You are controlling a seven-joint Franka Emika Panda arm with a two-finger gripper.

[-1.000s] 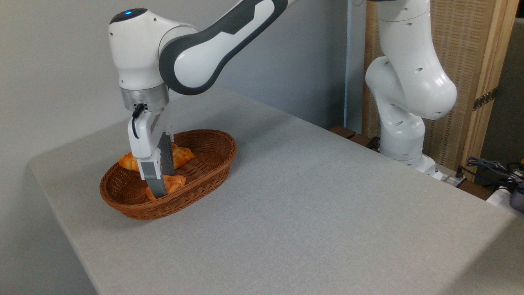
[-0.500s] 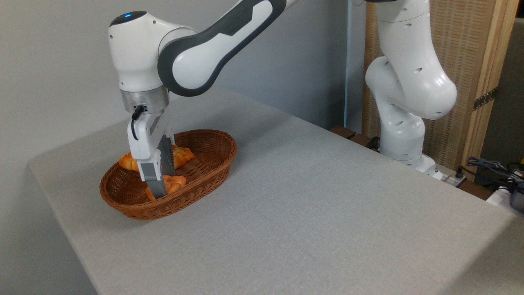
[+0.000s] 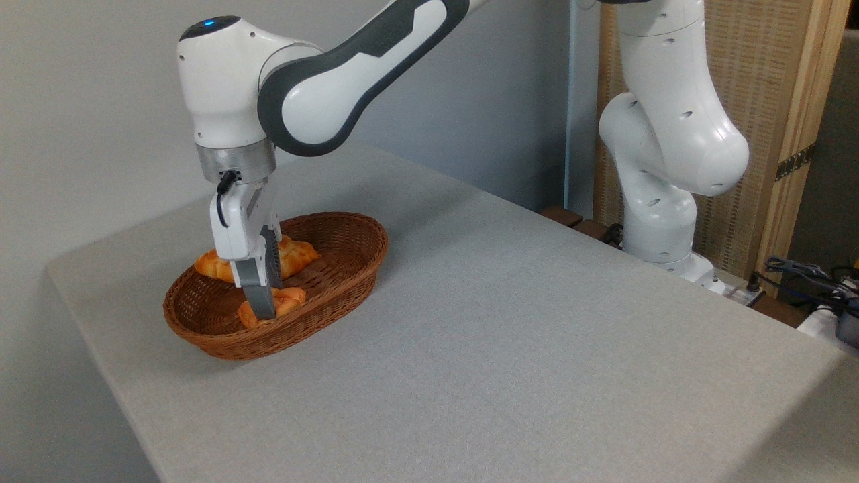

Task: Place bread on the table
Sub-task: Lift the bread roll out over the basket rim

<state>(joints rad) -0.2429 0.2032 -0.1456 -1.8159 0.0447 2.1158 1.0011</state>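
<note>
The bread (image 3: 290, 300), a small orange-golden bun, lies in the near part of a brown wicker basket (image 3: 352, 278) on the left of the grey table (image 3: 510, 322). My gripper (image 3: 266, 305) reaches straight down into the basket and is shut on the bun. Its near grey finger (image 3: 258, 292) covers the bun's left part. The bun is still low inside the basket, and I cannot tell if it touches the bottom.
A longer golden loaf (image 3: 300, 253) lies in the back of the basket, behind my gripper. The arm's white base (image 3: 661, 221) stands at the table's far right edge. Cables (image 3: 812, 275) lie at the right, beyond the table.
The two fingers have come together on the bun. The gripper body has stayed in place; the basket and the loaf have not moved.
</note>
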